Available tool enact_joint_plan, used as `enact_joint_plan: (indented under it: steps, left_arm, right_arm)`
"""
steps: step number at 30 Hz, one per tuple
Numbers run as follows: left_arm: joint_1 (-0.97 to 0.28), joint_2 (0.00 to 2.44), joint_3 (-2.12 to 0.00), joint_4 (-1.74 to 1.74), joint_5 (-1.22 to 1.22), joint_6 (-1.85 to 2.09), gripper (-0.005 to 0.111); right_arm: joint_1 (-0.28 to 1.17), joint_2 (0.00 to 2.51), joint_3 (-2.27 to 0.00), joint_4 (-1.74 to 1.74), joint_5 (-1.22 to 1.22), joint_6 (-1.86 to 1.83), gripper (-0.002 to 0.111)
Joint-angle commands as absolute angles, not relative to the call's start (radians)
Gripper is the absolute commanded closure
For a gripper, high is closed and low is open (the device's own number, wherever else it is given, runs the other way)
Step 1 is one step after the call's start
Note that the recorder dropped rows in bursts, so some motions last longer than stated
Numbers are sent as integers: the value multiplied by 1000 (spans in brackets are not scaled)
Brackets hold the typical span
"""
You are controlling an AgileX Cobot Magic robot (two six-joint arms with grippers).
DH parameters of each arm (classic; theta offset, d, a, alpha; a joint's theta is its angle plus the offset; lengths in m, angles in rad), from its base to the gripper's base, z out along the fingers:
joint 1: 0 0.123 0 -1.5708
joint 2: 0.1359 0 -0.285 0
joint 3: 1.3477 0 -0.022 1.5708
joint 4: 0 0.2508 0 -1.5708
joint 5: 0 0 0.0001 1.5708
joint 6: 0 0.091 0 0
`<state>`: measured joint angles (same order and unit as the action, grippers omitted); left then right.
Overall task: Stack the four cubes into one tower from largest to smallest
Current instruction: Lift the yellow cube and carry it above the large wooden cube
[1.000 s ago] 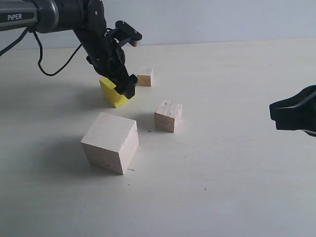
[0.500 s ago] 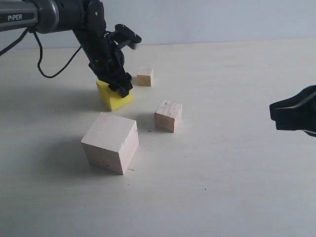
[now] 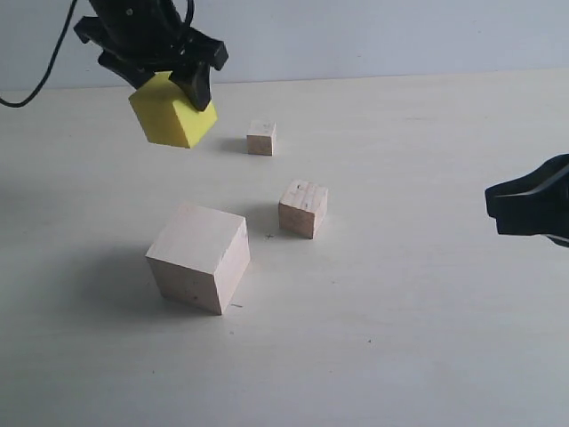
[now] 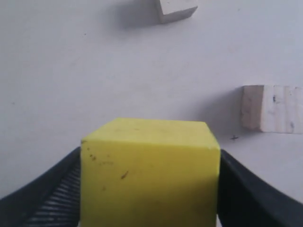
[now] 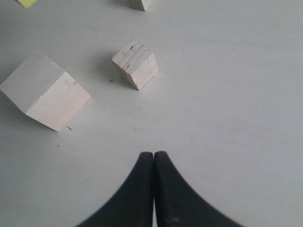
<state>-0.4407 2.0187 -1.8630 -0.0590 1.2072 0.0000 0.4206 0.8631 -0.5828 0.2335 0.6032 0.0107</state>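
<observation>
The left gripper (image 4: 149, 201) squeezes the yellow cube (image 4: 149, 165) from both sides. A near wood cube (image 4: 272, 108) and a far wood cube (image 4: 176, 8) sit beyond.

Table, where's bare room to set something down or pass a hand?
Bare table lies on the camera side of the large cube and medium cube, and between the medium cube and the shut right claw. It's crowded among those two and the small cube, near the left claw holding the yellow cube.
</observation>
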Motion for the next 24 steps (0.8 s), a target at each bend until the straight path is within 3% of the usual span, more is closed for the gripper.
enact_joint_plan:
  steps: [1,12,19,24]
  left_arm:
    - [-460,1938,-1817,-88,1221,-129,106]
    - [-596,1721,-1472,-127,1221,-137,106]
    - [-630,1503,-1205,-144,969,-267,106]
    - [-630,1516,-1171,-154,941,-291,106]
  right_arm:
    - [424,863,-592,226,597,0,108]
    - [424,863,-592,226,599,0,108]
    - [424,863,-592,228,599,0,108]
    - [424,863,-592,228,599,0,108]
